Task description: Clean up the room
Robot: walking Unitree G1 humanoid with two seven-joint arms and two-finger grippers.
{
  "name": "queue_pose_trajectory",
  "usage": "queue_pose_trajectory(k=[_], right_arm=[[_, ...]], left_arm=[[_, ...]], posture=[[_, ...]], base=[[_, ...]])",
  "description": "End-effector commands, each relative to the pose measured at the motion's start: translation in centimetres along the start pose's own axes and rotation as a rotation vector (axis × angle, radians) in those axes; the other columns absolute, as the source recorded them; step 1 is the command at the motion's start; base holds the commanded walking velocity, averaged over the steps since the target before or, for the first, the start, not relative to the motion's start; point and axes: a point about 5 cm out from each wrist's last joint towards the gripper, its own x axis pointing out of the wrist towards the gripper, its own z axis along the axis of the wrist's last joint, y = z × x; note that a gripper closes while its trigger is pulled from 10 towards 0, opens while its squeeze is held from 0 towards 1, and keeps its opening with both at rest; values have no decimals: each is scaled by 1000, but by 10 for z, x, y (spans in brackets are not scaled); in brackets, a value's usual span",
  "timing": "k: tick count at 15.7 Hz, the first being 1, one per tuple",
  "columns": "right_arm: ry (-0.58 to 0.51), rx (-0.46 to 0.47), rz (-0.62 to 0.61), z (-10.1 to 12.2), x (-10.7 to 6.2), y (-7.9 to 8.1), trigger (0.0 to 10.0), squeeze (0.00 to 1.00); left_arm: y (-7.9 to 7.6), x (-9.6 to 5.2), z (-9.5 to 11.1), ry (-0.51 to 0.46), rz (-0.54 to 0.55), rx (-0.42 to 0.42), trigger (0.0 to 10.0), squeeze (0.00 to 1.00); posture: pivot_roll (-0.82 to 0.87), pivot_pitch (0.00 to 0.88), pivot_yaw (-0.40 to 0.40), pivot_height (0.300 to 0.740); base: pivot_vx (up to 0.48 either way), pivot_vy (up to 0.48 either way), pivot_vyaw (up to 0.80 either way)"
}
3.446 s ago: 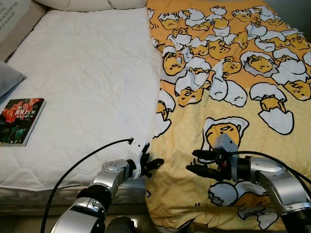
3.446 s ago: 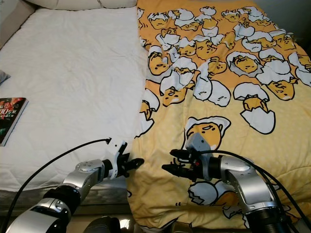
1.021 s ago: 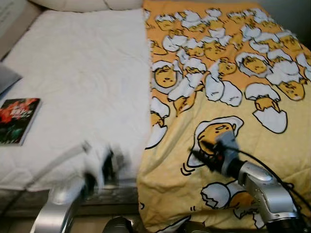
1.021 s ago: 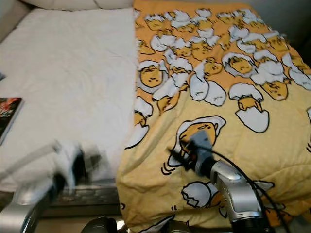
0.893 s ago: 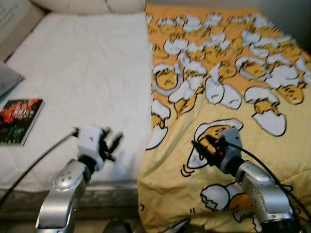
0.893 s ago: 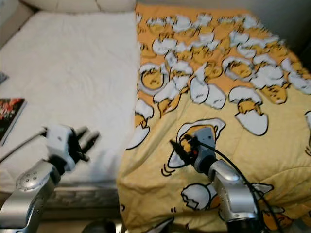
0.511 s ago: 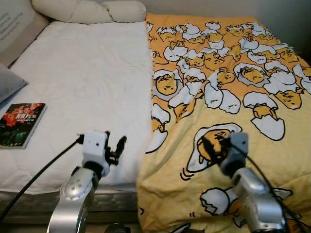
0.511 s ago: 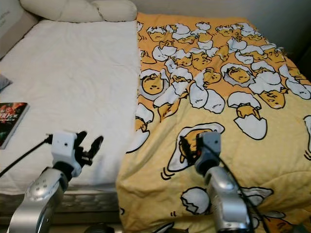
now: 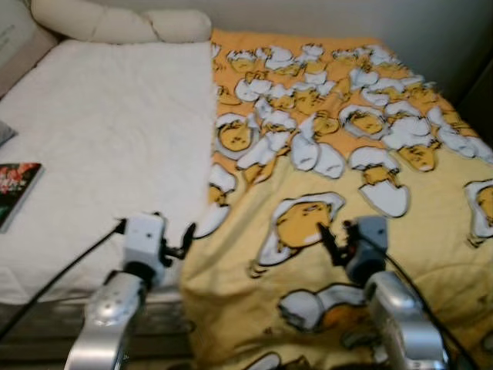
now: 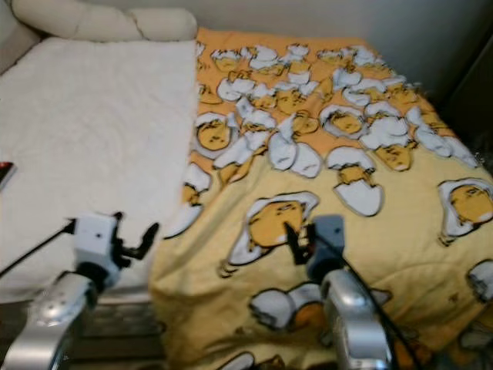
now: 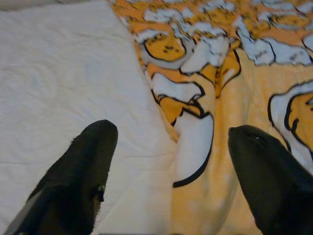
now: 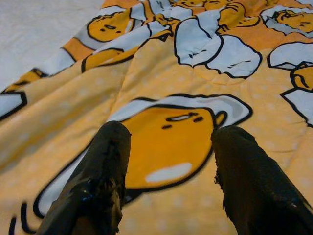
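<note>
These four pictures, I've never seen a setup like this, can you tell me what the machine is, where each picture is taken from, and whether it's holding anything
It is a walking humanoid robot with two silver arms, each ending in a gripper of two long black fingers. The two wide pictures come from a stereo camera on its head, looking down at a bed. The other two come from cameras on its wrists, looking along the fingers.

On the bed lie a white mattress pad and a yellow blanket printed with cartoon eggs, covering the robot's right half. Pillows sit at the far end, and a book lies at the left edge.

The left gripper hovers open over the blanket's edge. The right gripper hovers open over the blanket. Neither holds anything.
</note>
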Motion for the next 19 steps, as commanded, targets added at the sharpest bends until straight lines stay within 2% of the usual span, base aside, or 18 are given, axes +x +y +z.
queue_pose_trajectory(k=[1, 9, 19], right_arm=[[-15, -19, -27, 4, -3, -7, 10000, 0], [-12, -25, -62, 2, -3, -9, 10000, 0], [-21, 5, -119, 3, 0, -16, 10000, 0]], left_arm=[[-6, 1, 1, -3, -17, 0, 10000, 749], [-2, 4, 3, -1, -19, 28, 10000, 749], [-5, 15, 8, -16, -10, 56, 10000, 749]], posture=[[65, 29, -19, 740], [68, 37, -10, 740], [69, 31, -17, 740]], base=[[0, -469, 0], [0, -466, 0], [0, -468, 0]])
